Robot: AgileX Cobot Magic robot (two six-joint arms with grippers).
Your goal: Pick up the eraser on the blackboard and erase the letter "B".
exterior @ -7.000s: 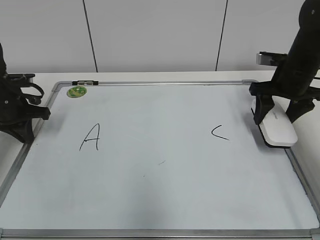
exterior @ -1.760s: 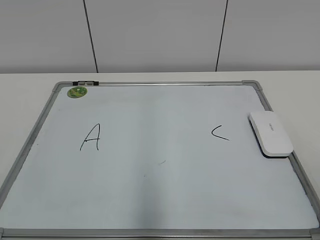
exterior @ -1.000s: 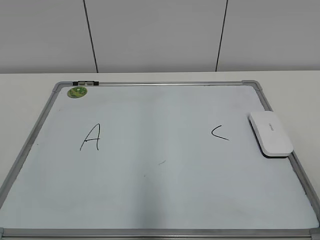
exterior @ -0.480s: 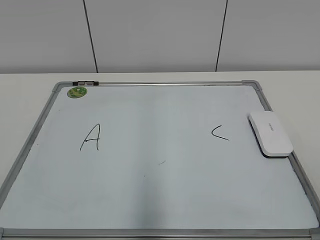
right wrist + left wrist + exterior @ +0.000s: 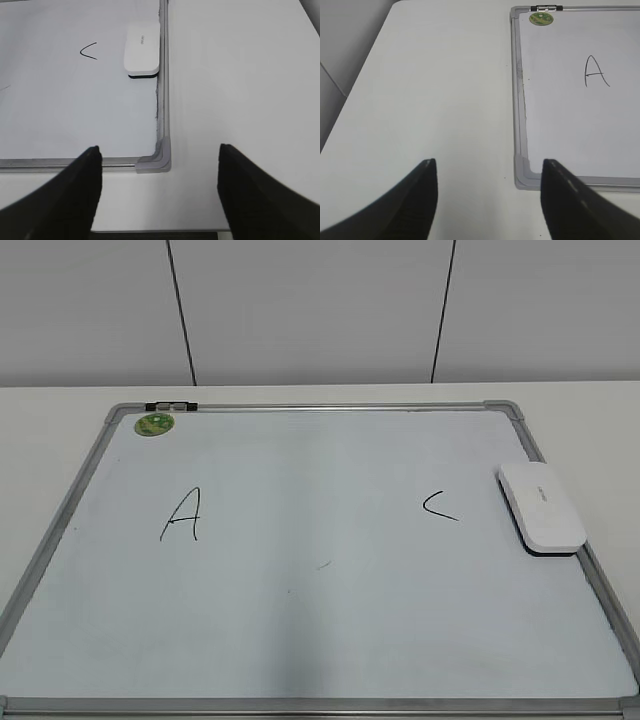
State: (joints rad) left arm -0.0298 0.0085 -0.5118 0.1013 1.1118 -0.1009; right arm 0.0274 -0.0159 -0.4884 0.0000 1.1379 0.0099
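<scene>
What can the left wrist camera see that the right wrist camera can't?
Only the left wrist view shows the letter "A", the round green magnet and the left gripper, open over the bare table. Only the right wrist view shows the eraser lying against the frame, the "C" and the right gripper, also open. Both show the blackboard with a grey corner piece. Neither shows a "B".
</scene>
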